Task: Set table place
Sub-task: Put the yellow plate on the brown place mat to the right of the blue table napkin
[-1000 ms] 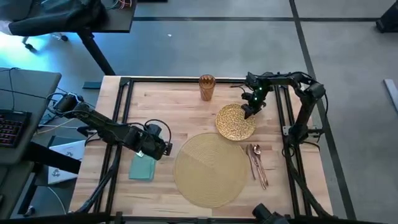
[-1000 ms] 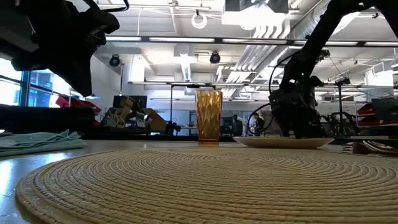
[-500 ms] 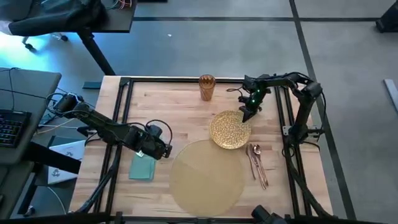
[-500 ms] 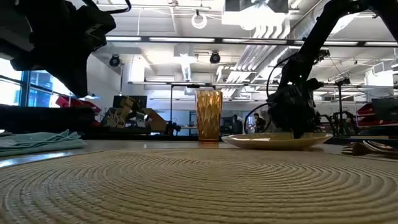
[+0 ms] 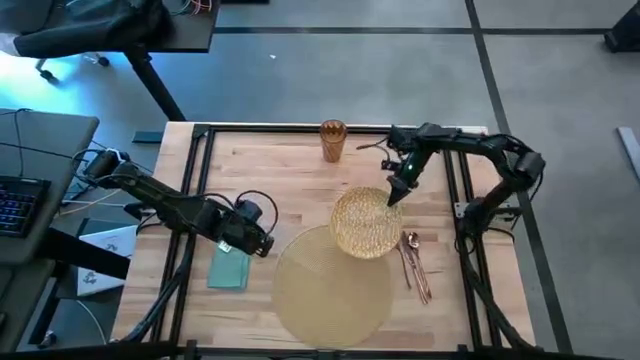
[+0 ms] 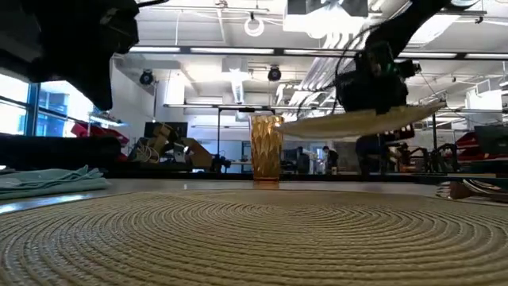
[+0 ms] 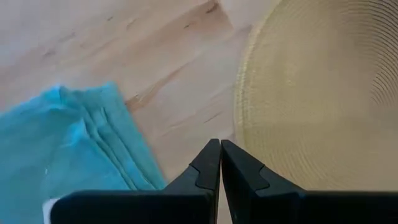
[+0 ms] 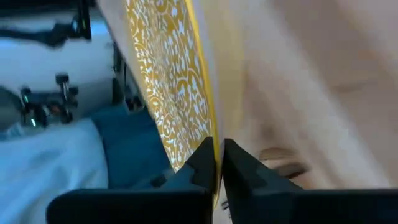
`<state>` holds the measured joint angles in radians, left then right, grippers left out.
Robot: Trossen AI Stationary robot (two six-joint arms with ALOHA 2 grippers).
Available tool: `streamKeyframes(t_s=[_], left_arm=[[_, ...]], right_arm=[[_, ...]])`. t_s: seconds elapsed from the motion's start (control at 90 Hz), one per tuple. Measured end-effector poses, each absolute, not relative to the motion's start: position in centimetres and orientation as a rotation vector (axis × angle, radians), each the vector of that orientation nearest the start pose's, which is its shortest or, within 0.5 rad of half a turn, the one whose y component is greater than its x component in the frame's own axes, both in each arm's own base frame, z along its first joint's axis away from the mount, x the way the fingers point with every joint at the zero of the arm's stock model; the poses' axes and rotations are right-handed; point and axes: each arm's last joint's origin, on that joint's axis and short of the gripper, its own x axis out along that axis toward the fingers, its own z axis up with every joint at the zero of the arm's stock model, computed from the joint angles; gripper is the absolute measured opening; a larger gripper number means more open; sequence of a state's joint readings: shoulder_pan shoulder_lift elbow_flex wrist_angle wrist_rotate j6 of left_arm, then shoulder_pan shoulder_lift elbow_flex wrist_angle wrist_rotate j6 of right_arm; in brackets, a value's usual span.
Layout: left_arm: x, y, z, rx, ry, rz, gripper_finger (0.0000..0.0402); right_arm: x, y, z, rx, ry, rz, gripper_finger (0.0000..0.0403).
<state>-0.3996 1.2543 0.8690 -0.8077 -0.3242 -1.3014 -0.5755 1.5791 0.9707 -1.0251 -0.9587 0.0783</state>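
High view shows one gold plate (image 5: 365, 222) pinched at its 1 o'clock rim by the right gripper (image 5: 395, 194), lifted over one placemat (image 5: 332, 287). One cup (image 5: 333, 140), one napkin (image 5: 231, 267), perhaps three utensils (image 5: 414, 265). Left gripper (image 7: 220, 163) closed, empty.

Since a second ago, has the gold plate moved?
Yes. The gold plate, gripped by the right claw, rose off the table and shifted away from the amber cup, toward the placemat.

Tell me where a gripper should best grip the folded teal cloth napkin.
Probably the folded teal cloth napkin's layered edge nearest the round woven placemat, approached from above: it lies flat on the wooden table, so only a downward edge pinch finds purchase. The left gripper hovers beside it, shut.
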Motion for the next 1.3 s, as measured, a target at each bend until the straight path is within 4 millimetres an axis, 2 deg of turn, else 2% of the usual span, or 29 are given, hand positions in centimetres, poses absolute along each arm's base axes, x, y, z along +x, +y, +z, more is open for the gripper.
streamKeyframes(t_s=[0.133, 0.3, 0.467, 0.711, 0.878, 0.978, 1.078, 1.3], left_arm=[[20.6, -7.7, 23.8, -0.676, 0.941, 0.563, 0.0], [20.0, -8.0, 24.4, -0.591, 0.949, 0.472, 0.0], [19.6, -8.7, 24.5, -0.52, 0.969, 0.399, 0.0], [19.2, -9.6, 24.5, -0.487, 0.989, 0.346, 0.0], [19.0, -9.9, 24.5, -0.475, 0.992, 0.335, 0.0], [19.0, -9.9, 24.5, -0.472, 0.991, 0.336, 0.0], [19.0, -9.8, 24.5, -0.467, 0.986, 0.344, 0.0], [19.0, -9.7, 24.5, -0.458, 0.971, 0.36, 0.0]], right_arm=[[26.0, -7.2, 19.4, 1.117, 1.243, 0.31, 0.0001], [30.4, -1.7, 18.7, 1.069, 1.165, 0.357, 0.0001], [32.6, 1.5, 16.3, 1.131, 1.155, 0.328, 0.0], [33.5, 3.5, 12.2, 1.18, 1.276, 0.269, 0.0], [34.0, 3.3, 10.9, 1.191, 1.262, 0.162, 0.0001], [34.2, 3.1, 10.9, 1.186, 1.229, 0.117, 0.0005], [34.2, 2.8, 10.7, 1.203, 1.22, 0.024, 0.003], [34.3, 2.5, 10.6, 1.195, 1.173, -0.078, 0.0124]])
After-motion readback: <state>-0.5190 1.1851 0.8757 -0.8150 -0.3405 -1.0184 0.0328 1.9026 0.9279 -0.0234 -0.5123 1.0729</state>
